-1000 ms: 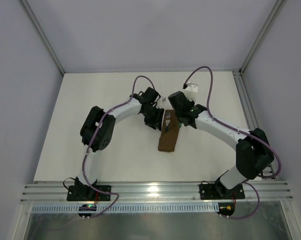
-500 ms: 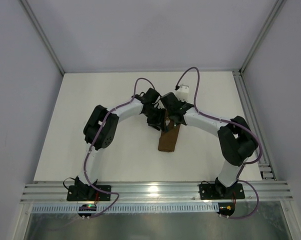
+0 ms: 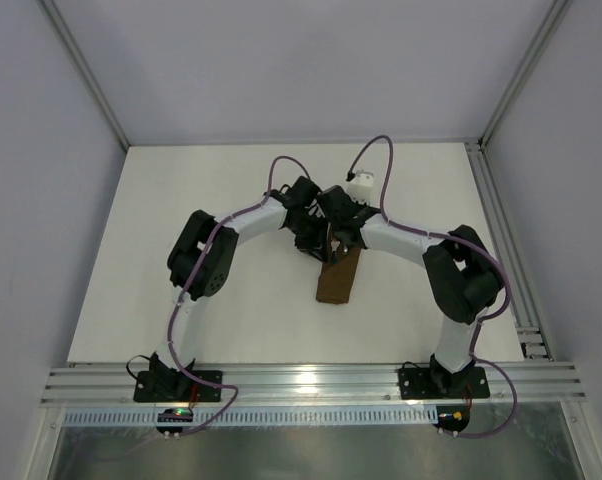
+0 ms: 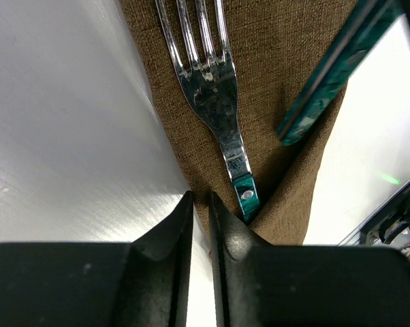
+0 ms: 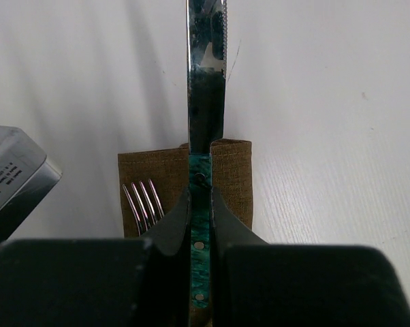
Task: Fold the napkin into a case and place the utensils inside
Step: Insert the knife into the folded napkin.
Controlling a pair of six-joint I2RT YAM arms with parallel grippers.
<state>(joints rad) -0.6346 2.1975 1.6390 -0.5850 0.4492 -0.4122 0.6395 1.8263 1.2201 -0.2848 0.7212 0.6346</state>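
The napkin, folded into a narrow brown case (image 3: 338,283), lies mid-table with its upper end under both grippers. My left gripper (image 4: 199,201) is shut on the cloth's edge (image 4: 181,150) at the case's mouth, and it also shows in the top view (image 3: 312,243). The fork (image 4: 215,88) lies on the cloth, its teal handle end tucked into the fold. My right gripper (image 5: 201,199) is shut on the knife's teal handle (image 5: 200,235) and holds it above the case (image 5: 233,178), blade (image 5: 206,61) pointing away. The fork tines (image 5: 142,203) show beside it.
The white table (image 3: 170,202) is bounded by grey walls and a metal rail (image 3: 301,380) along the near edge. The two wrists (image 3: 326,215) nearly touch over the case's far end. The left arm's grey housing (image 5: 14,180) sits at the left of the right wrist view.
My right gripper has moved slightly left with the knife, over the case's upper end, closer to the left gripper. The left gripper and the case have stayed put.
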